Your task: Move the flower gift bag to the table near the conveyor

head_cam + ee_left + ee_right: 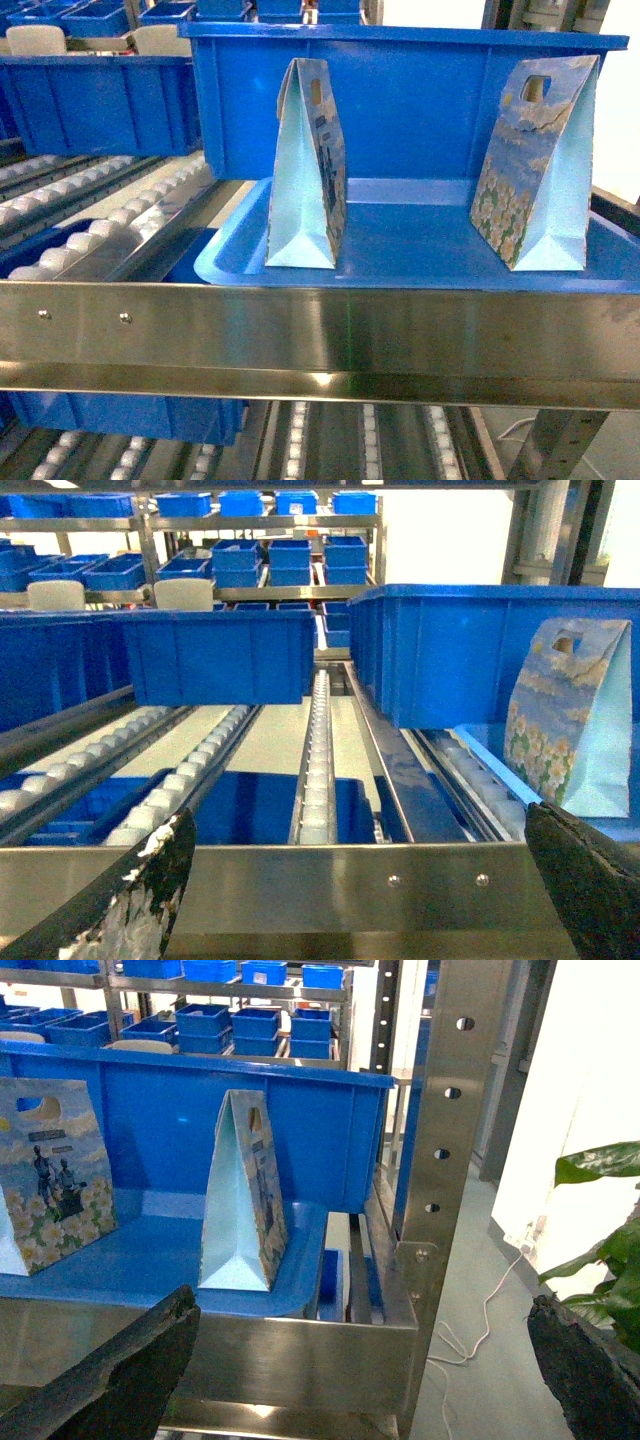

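- The conveyor (110, 215) fills the head view: a steel-framed rack with sloping lanes of small white roller wheels between shiny rails, a broad steel front rail (320, 335) running across below.
- A large blue bin (400, 100) sits on the rack's right part, more blue bins (220, 655) stand further back and on shelves behind.
- A shallow blue tray (420, 250) lies in front of the large bin, just behind the front rail.
- Two flower gift bags stand upright on that tray, well apart. The left bag (308, 165) shows its pale blue side gusset to the head camera; the right bag (535, 165) shows its flower-printed face and a cut-out handle at the top.
- In the right wrist view the same two bags appear — the one turned edge-on is nearer the steel upright post (450, 1160).
- A green plant (605, 1230) and a white cable on the floor lie to the right of the post.
- The left gripper (360, 890) is spread wide, its dark worn fingers (130, 900) at both lower corners of its view, holding nothing.
- The right gripper (365, 1370) is likewise wide apart and holding nothing — it sits before the rail, short of the bags.
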You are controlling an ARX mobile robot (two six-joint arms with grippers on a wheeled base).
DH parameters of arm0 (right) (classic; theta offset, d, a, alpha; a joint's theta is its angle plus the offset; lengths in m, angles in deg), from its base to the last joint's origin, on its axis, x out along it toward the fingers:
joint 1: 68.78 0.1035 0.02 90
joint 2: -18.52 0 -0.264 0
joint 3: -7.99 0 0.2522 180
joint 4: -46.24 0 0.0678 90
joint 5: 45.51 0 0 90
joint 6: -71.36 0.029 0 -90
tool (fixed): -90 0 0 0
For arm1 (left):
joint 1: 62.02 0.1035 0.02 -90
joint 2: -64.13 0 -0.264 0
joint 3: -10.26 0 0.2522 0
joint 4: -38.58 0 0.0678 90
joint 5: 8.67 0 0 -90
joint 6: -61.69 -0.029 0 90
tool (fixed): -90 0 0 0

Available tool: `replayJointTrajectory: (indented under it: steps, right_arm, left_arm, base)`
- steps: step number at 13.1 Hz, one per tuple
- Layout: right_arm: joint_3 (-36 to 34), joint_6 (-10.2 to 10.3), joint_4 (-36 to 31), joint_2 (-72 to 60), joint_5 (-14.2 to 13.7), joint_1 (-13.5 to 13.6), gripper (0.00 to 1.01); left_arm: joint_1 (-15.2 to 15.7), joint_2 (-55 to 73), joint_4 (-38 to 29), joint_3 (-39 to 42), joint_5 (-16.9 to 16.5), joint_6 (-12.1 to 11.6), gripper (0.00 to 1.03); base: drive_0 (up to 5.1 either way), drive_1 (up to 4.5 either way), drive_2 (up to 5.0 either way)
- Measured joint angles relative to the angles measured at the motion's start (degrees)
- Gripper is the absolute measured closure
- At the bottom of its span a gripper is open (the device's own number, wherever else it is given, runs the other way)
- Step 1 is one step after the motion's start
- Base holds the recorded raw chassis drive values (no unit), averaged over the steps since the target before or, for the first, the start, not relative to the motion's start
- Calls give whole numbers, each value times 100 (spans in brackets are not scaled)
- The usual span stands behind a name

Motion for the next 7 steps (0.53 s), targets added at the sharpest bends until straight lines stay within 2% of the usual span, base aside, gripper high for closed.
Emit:
replayJointTrajectory:
  steps: [1,2,3,5,7]
  right_arm:
    - [2,-42,-671,-706,-48,151,3]
    - [15,-98,-1574,-1663,-155,302,3]
    - [155,-186,-2304,-2603,-166,525,3]
    - [734,-216,-3038,-3923,-188,662,3]
    - [1379,-302,-3104,-4994,-96,754,3]
  left_arm:
    - [271,509,-535,0,-308,7,5]
    - [415,1403,-1499,-4,-525,9,5]
    - [330,2321,-2400,-35,-627,9,5]
    - [-118,3827,-3499,-627,-632,9,5]
    - [-758,4962,-3668,-1488,-466,9,5]
  base:
    - [-5,427,-437]
    - [-5,427,-437]
    - [-5,427,-437]
    - [-5,427,-437]
    - [-5,427,-437]
